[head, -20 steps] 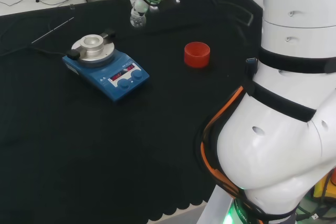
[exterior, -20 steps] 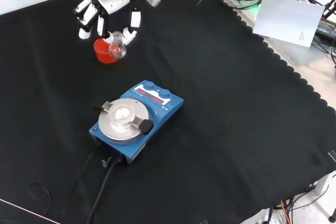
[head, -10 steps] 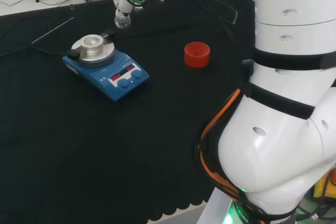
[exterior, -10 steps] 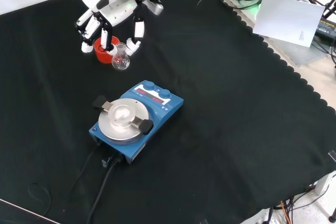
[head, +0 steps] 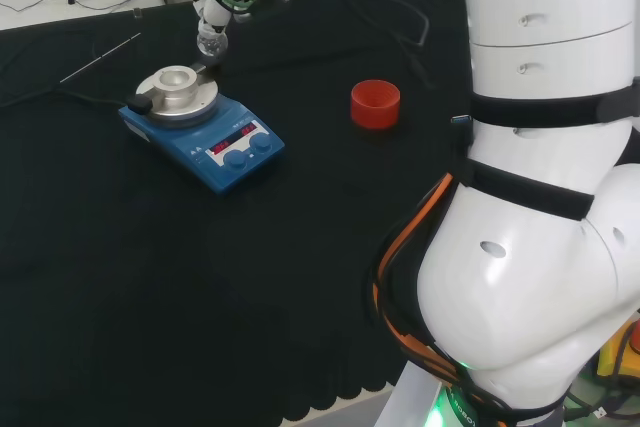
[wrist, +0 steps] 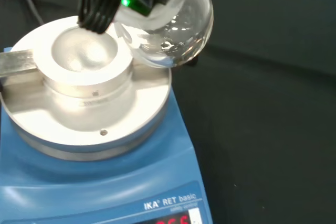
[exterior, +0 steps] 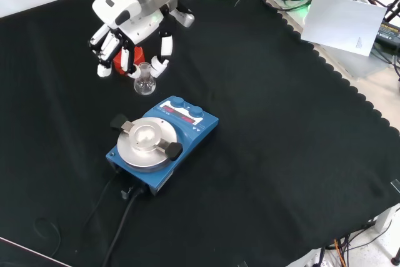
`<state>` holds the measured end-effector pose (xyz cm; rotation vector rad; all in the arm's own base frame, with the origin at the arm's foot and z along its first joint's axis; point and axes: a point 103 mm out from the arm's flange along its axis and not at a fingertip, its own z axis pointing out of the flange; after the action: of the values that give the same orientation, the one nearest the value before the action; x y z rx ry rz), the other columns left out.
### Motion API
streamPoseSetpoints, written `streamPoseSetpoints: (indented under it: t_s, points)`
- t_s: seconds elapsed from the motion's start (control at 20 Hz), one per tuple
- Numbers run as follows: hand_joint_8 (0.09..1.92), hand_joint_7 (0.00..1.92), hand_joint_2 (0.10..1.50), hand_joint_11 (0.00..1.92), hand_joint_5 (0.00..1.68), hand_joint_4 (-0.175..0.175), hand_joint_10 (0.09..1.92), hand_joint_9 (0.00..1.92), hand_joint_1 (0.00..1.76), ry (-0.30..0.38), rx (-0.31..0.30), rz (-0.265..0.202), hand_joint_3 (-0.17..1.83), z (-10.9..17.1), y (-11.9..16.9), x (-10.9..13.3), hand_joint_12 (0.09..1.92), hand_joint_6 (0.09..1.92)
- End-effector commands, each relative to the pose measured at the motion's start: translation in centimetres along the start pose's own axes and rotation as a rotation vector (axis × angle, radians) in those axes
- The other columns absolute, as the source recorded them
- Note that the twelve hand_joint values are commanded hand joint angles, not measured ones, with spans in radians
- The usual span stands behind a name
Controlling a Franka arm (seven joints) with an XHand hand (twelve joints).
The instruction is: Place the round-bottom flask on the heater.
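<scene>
Since the earlier frame, we see the black and white hand (exterior: 134, 26) has carried the clear glass round-bottom flask (exterior: 144, 82) from the red ribbed ring (head: 375, 103) toward the blue heater (exterior: 164, 141); fingers pinch its neck, flask suspended beside the heater's silver bowl (wrist: 86, 56).

The head view looks from behind and above the arm's base, over the white arm links (head: 540, 197) at its right, across the black cloth (head: 200, 297); the front view looks down from a side edge, taking in the scalloped cloth edge (exterior: 350, 85); the wrist view sits close above the heater (wrist: 89, 93); all three share the heater (head: 195, 122) (exterior: 159, 142).
</scene>
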<state>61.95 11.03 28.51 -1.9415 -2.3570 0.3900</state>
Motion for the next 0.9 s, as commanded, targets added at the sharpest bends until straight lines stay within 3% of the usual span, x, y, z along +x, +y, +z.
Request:
streamPoseSetpoints:
  t_s: [0.05, 0.25, 0.6, 0.9]
  points:
    - [0.55, 0.32, 0.62, 0.17, 1.18, 0.175, 0.56, 0.52, 1.11, -0.002, 0.021, -0.039, 0.81, 0.5, 1.3, 1.1, 1.33, 0.91]
    - [0.55, 0.32, 0.62, 0.17, 1.18, 0.175, 0.56, 0.52, 1.11, 0.027, 0.021, -0.069, 0.81, 0.1, 1.2, 0.3, 1.33, 0.91]
    - [0.55, 0.32, 0.62, 0.17, 1.18, 0.175, 0.56, 0.52, 1.11, -0.012, 0.033, -0.07, 0.81, 0.7, 3.5, 3.3, 1.33, 0.91]
    - [0.55, 0.32, 0.62, 0.17, 1.18, 0.175, 0.56, 0.52, 1.11, -0.012, 0.044, -0.081, 0.81, 0.8, 3.9, 2.9, 1.33, 0.9]
